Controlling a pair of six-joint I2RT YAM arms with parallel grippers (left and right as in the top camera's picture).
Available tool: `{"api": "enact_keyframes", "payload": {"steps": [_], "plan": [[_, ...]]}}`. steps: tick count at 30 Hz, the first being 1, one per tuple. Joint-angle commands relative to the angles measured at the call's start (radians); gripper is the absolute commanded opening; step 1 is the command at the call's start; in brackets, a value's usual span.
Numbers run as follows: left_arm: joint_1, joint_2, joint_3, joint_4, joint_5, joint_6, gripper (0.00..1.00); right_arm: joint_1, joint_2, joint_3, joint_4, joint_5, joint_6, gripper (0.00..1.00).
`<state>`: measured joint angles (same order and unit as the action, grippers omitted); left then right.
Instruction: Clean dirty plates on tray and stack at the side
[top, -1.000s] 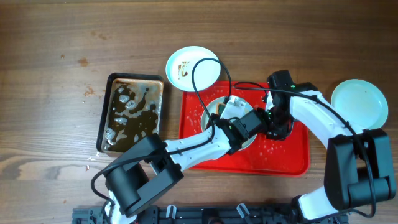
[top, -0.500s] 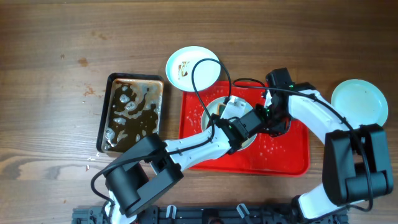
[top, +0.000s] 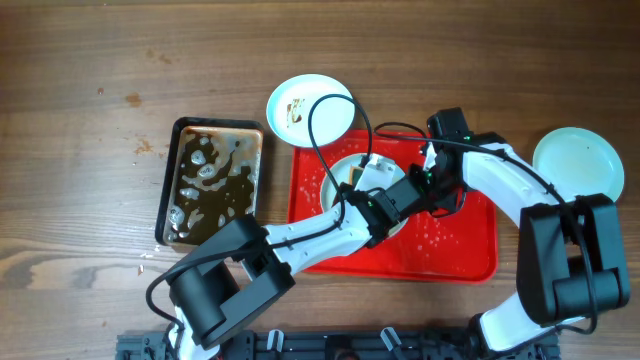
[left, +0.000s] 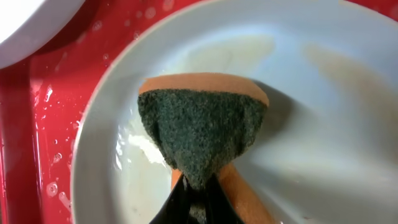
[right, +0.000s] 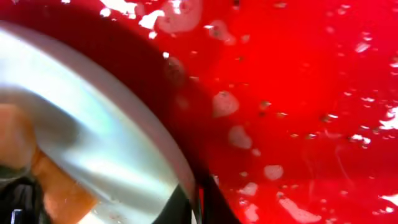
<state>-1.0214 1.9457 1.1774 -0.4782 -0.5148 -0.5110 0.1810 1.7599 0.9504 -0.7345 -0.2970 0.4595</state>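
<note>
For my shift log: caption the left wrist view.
Left gripper holds a green-faced orange sponge on a wet white plate sitting on the red tray.

You see a glossy red plastic tray (top: 470, 255), its smooth surface beaded with water. The plate (left: 323, 124) is smooth, white and glazed-looking, and it shines wet under your left wrist camera. The sponge (left: 199, 134) shows a rough, matt dark-green scouring face backed by soft orange foam. Your table (top: 100, 50) is matt, grained wood. The dark pan (top: 220, 124) looks like metal, and its brown liquid glints.
</note>
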Motion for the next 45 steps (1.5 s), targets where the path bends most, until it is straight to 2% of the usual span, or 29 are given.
{"api": "enact_keyframes", "payload": {"steps": [1,5,11,18,25,29,37,41,45], "plan": [[-0.003,-0.001,0.012,-0.002,0.025,-0.018,0.04,0.005,0.056,-0.058,0.063,0.013,0.013,0.04],[-0.003,-0.014,0.013,-0.002,0.024,-0.017,0.04,0.005,0.056,-0.119,0.128,-0.004,0.032,0.04],[-0.002,-0.119,0.017,-0.028,0.015,-0.017,0.04,0.005,0.056,-0.123,0.136,-0.003,0.039,0.04],[0.006,-0.209,0.017,-0.275,-0.161,-0.027,0.04,-0.016,0.056,-0.116,0.120,0.016,0.034,0.04],[0.098,-0.209,0.017,-0.495,-0.154,-0.236,0.04,-0.041,0.019,0.010,0.016,0.128,0.011,0.04],[0.189,-0.209,0.017,-0.586,-0.102,-0.284,0.04,-0.043,-0.042,0.121,-0.075,0.225,0.003,0.04],[0.317,-0.248,0.017,-0.606,-0.076,-0.286,0.04,-0.042,-0.235,0.238,-0.164,0.331,-0.025,0.04],[0.405,-0.326,0.017,-0.602,0.027,-0.268,0.04,-0.042,-0.360,0.238,-0.190,0.399,-0.071,0.04],[0.502,-0.335,0.017,-0.592,0.208,-0.191,0.04,-0.042,-0.452,0.238,-0.240,0.476,-0.102,0.04]]}}
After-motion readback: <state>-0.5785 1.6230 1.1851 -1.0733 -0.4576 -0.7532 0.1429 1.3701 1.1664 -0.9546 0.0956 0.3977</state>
